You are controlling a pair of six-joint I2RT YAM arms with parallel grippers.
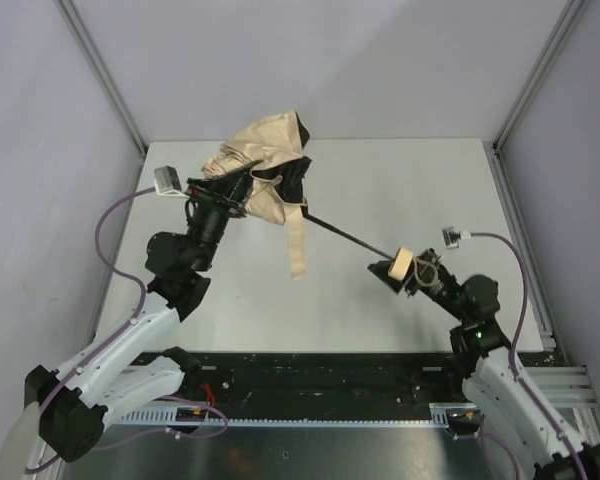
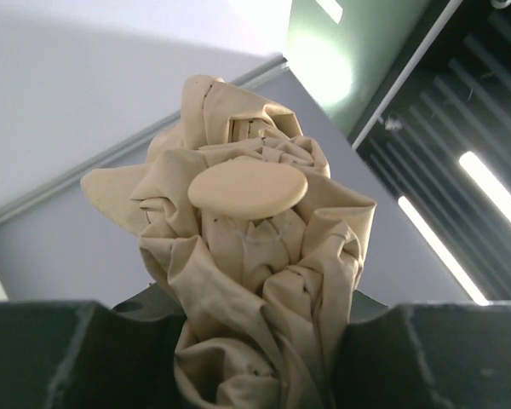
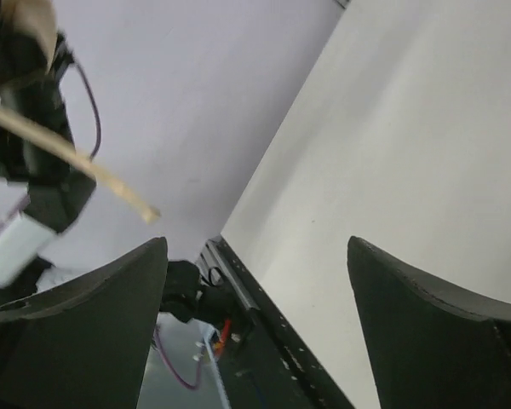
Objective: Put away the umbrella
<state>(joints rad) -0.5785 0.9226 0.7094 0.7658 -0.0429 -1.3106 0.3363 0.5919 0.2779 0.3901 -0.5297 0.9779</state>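
Note:
The umbrella (image 1: 265, 165) is a bunched beige canopy held up off the white table (image 1: 400, 190) at the back left. Its thin dark shaft (image 1: 345, 233) slants down right to the small tan handle (image 1: 401, 263). A beige strap (image 1: 296, 245) hangs from the canopy. My left gripper (image 1: 238, 198) is shut on the canopy fabric; the left wrist view shows the folds (image 2: 255, 281) between the fingers, with the round tan top cap (image 2: 247, 187) above. My right gripper (image 1: 388, 270) sits below the handle. In the right wrist view it (image 3: 255, 324) is open, with nothing between the fingers.
Grey walls close in the table at the back and both sides. A black rail (image 1: 320, 375) with cables runs along the near edge between the arm bases. The right wrist view shows the strap (image 3: 77, 162) and the left arm (image 3: 43, 183) at its left.

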